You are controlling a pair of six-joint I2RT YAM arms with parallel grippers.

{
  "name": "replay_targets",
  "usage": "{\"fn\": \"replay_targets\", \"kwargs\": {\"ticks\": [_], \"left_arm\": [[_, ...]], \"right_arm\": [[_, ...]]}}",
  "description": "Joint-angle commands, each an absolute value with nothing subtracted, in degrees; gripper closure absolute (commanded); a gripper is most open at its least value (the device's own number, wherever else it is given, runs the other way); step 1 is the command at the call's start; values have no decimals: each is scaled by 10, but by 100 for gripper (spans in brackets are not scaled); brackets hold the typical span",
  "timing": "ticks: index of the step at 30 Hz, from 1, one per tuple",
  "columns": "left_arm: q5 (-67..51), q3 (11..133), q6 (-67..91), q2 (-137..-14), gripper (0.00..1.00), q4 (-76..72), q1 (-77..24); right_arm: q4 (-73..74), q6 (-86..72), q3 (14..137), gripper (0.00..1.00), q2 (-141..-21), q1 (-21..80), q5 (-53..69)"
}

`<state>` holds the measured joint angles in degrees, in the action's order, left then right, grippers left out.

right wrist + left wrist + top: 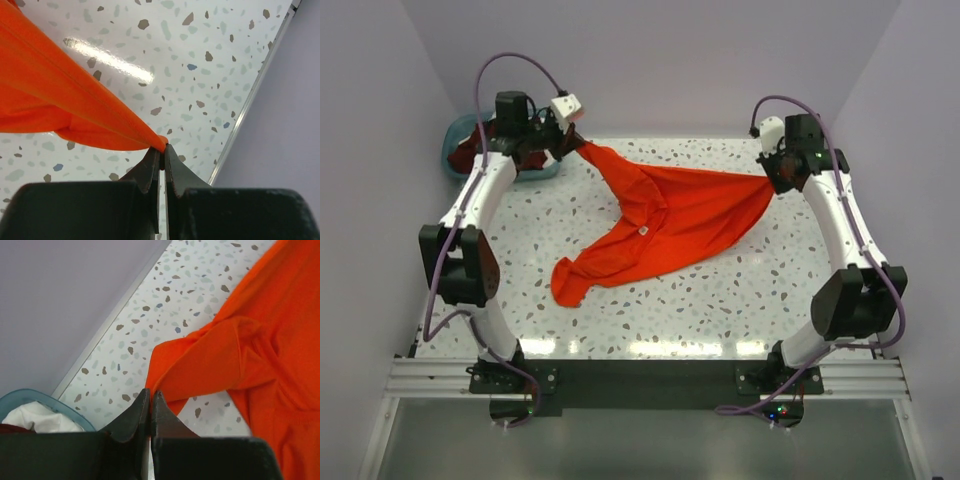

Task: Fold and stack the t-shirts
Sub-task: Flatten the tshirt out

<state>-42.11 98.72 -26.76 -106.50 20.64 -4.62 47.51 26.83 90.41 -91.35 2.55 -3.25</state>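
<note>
Bright orange-red cloth t-shirt (670, 225): stretched above the speckled white terrazzo table (620, 320), one sleeve trailing on it.
Left gripper (577, 145): fingers pinched on one shirt corner (table's far-left).
Right gripper (771, 181): fingers clamping the opposite corner, table's far-right.

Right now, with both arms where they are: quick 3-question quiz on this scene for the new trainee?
1. True or false: the orange t-shirt lies wholly flat on the table.
2. The teal basket stands at the table's: A) far-left corner, B) far-right corner, C) near edge.
3. Which jaws are shut on the orange t-shirt?

Key
1. False: two of its ends are raised and it sags between them.
2. A.
3. Both the left jaws and the right jaws, one at each raised end.
</note>
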Motion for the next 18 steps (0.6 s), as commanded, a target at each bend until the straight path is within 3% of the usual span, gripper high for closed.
{"fn": "replay_targets", "kwargs": {"ticks": [1, 3, 4, 7, 8, 10, 12, 14, 17, 18], "left_arm": [[-525, 894, -431, -983, 100, 211, 0], [-564, 866, -513, -958, 100, 261, 40], [-569, 848, -674, -954, 100, 306, 67], [-542, 790, -847, -943, 99, 365, 112], [-541, 777, -846, -943, 90, 320, 124], [-539, 760, -737, -944, 82, 244, 145], [-548, 758, -641, -943, 67, 185, 155], [-555, 738, -583, -928, 45, 158, 155], [-562, 678, -460, -894, 33, 97, 154], [-541, 643, -354, -885, 33, 66, 154]], "right_arm": [[468, 312, 896, 100, -880, 15, -58], [472, 330, 865, 100, -867, 14, -49], [483, 337, 855, 100, -852, 14, -37], [529, 358, 824, 100, -823, 15, 38], [552, 367, 818, 100, -818, 18, 75], [617, 372, 798, 100, -812, 36, 145], [648, 372, 767, 100, -796, 91, 170], [650, 355, 749, 100, -781, 150, 179], [648, 328, 741, 100, -788, 171, 191], [654, 328, 750, 100, -792, 171, 192]]}}
